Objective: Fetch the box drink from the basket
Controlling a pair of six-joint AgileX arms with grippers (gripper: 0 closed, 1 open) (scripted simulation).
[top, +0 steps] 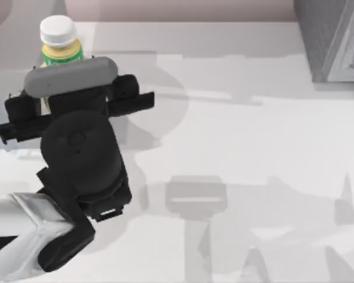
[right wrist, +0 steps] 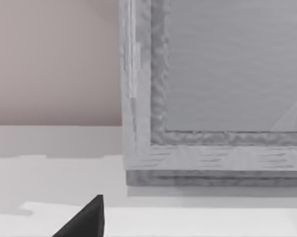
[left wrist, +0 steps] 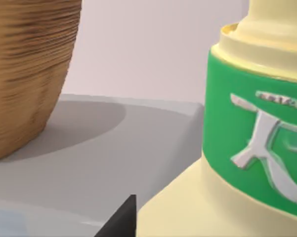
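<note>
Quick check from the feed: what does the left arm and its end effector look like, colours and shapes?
In the top view the left arm has a glossy white link with black joint pieces, leading to a rounded matte-black wrist housing. Across the end effector sits a pale grey, pill-shaped bar over blocky black side brackets. No cables or markings are visible. A black finger tip shows in the left wrist view.

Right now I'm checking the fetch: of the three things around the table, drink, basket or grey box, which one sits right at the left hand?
The box drink, white-capped with a green band, right beside the left hand. The basket stands farther off; the grey box is at the far right.
</note>
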